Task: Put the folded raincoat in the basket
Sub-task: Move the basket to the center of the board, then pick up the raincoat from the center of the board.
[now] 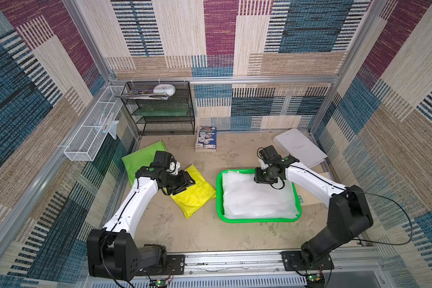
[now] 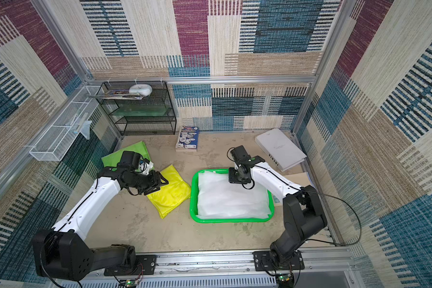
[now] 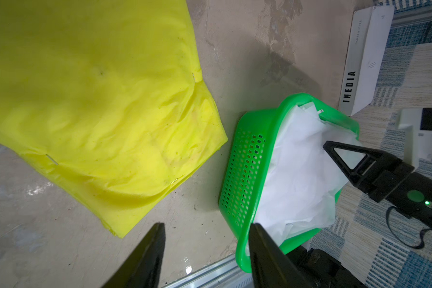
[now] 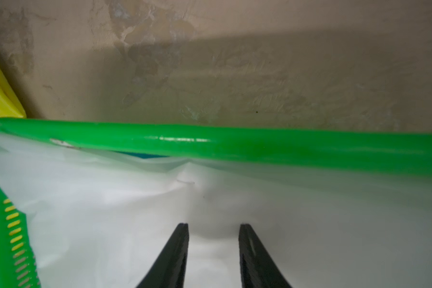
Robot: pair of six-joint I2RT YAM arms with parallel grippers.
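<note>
Left arm rises from its base at the near left edge, white forearm angled in toward table centre. The left gripper (image 1: 185, 185) hovers over the folded bright yellow plastic raincoat (image 1: 197, 197). Its jaws are apart with nothing between them; the left wrist view shows only the bare beige table (image 1: 197, 232), the metal rail and the green basket's rim in the gap. Right arm comes up from the near right base, forearm reaching toward the far side of the shallow bright green plastic basket (image 1: 257, 220), wrist bent down. The right gripper (image 4: 213, 225) has its tips just above the folded translucent white plastic raincoat (image 1: 257, 199), just inside the far rim. Its jaws are partly apart and the film shows below them; no fold is nipped. The white raincoat lies inside the basket and covers nearly the whole floor, and the right wrist hides its far part in both top views. The yellow raincoat lies flat on the table just left of the basket, not touching it, with the left wrist over its far-left part. A lime green folded sheet (image 1: 140, 159) lies beyond the left arm, partly hidden by it. A blue-covered booklet (image 1: 206, 138) sits by the back wall and a flat white box marked INEDIA (image 1: 299, 147) at far right. A black mesh shelf rack (image 1: 165, 117) stands at far left, with a long white wire-mesh basket (image 1: 90, 134) on the left wall.
</note>
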